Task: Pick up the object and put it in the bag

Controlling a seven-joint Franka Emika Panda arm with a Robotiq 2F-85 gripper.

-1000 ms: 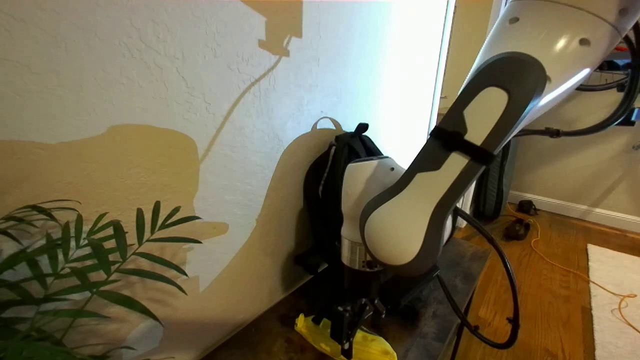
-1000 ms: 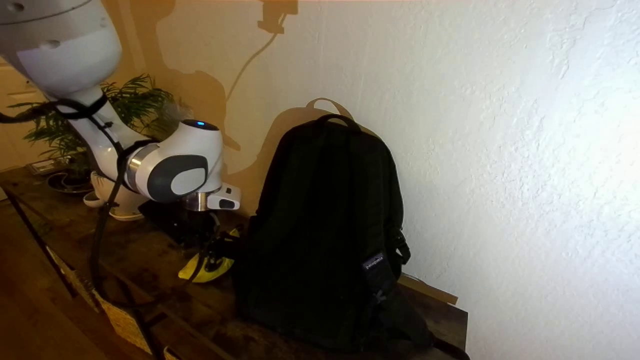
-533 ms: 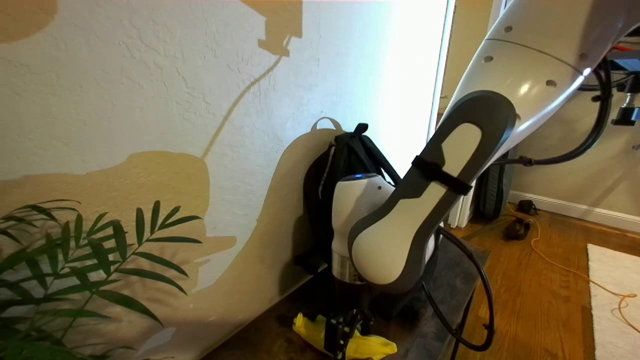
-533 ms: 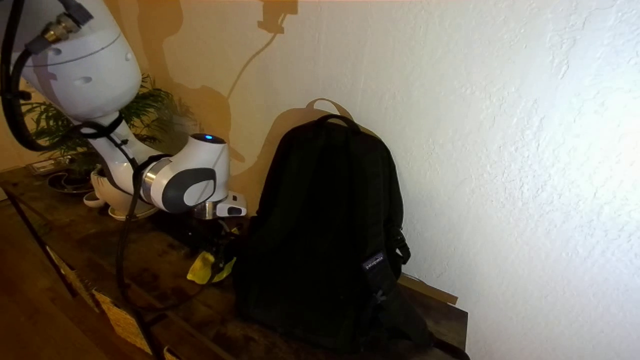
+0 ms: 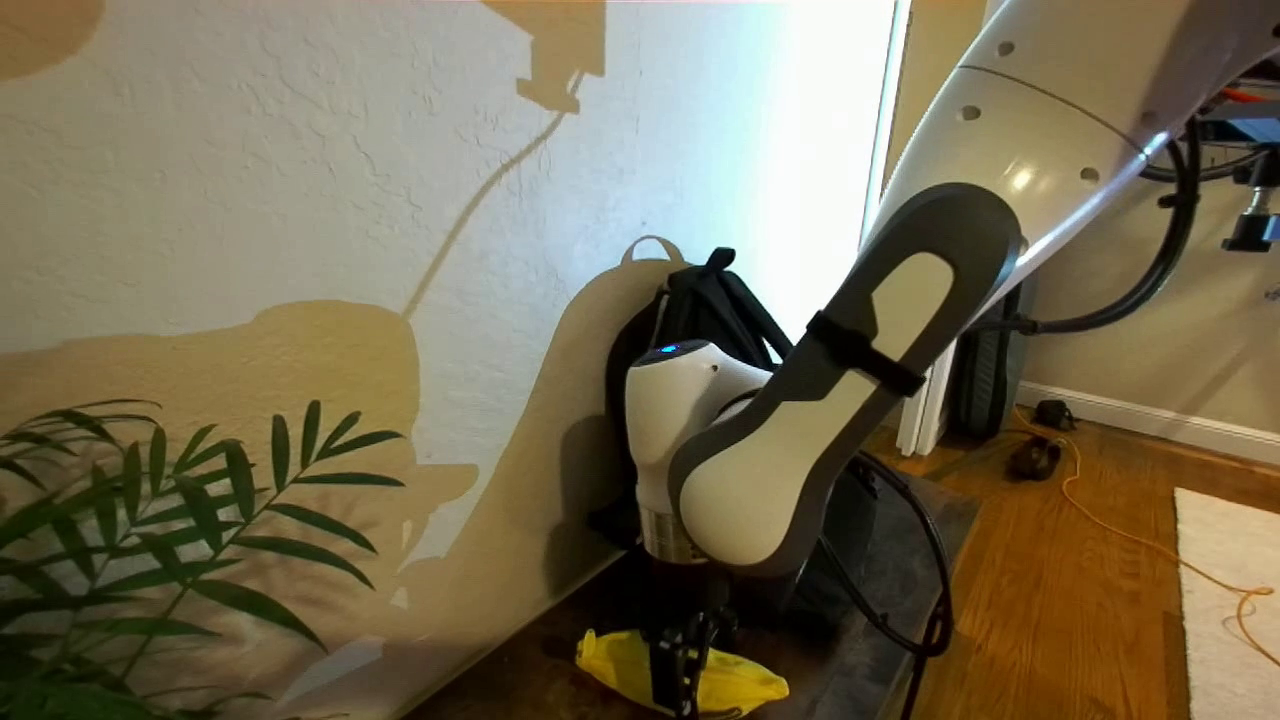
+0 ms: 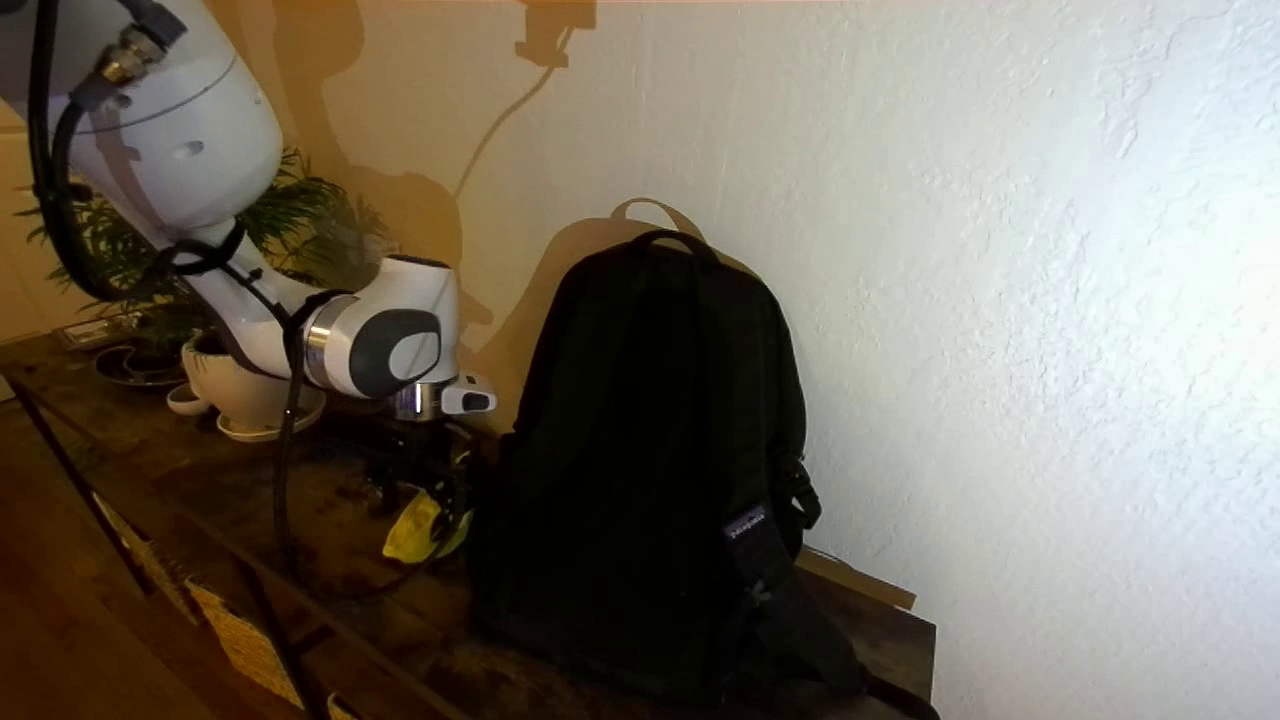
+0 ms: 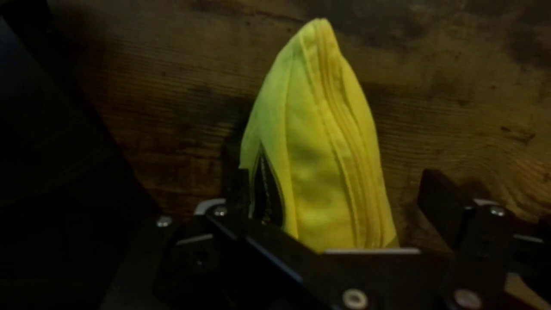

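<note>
Looks like a home, exact rm unclear: leafy plant [image 5: 203, 515], pale pot [image 6: 250, 392], wood flr [image 5: 1080, 610] w/ rug [image 5: 1228, 580], textured wall [image 6: 960, 300], baseboard [image 5: 1150, 421], dark wood counter [image 6: 200, 470]

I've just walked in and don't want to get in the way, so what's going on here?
A robot arm is bent over a bright yellow fabric item lying on a wooden surface. Its pincer is open, spread to either side of the item but not closed on it. A black backpack stands close by; the item, apparently meant for it, is not in it yet.
</note>
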